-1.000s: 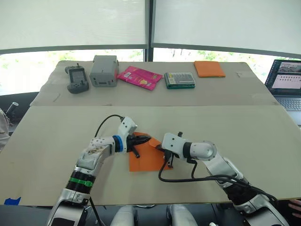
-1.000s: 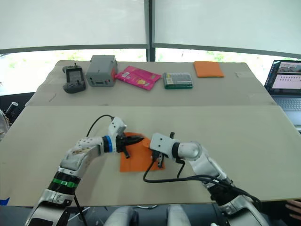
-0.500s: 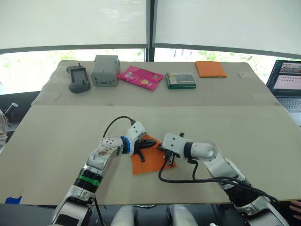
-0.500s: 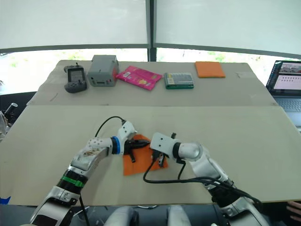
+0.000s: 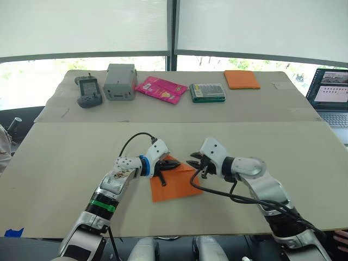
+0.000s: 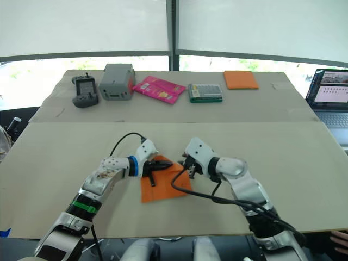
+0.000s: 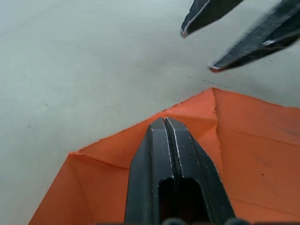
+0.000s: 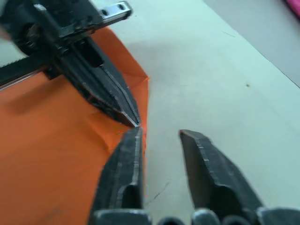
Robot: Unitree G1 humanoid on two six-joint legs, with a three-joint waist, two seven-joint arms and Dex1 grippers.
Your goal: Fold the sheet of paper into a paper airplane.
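Observation:
The sheet of paper (image 5: 173,186) is bright orange and lies flat on the near table, with a folded flap that ends in a point at its far right corner (image 7: 213,90). My left gripper (image 5: 174,165) is shut, its joined fingertips (image 7: 165,122) resting on top of the flap near that point. Facing it from the right, my right gripper (image 5: 194,160) is open just past the pointed corner. One of its fingertips (image 8: 136,134) is at the paper's edge and the other (image 8: 185,136) is over bare table. Nothing is between its fingers.
On the far table stand a handheld device (image 5: 89,91), a grey box (image 5: 120,81), a pink packet (image 5: 161,89), a green box (image 5: 207,92) and a thicker orange pad (image 5: 242,79). A laptop (image 5: 330,92) sits at the right edge.
My right gripper has opened, lifted off the paper's far right part and backed off a little to the right, still facing the left gripper. The left gripper slid right on the paper, then held still.

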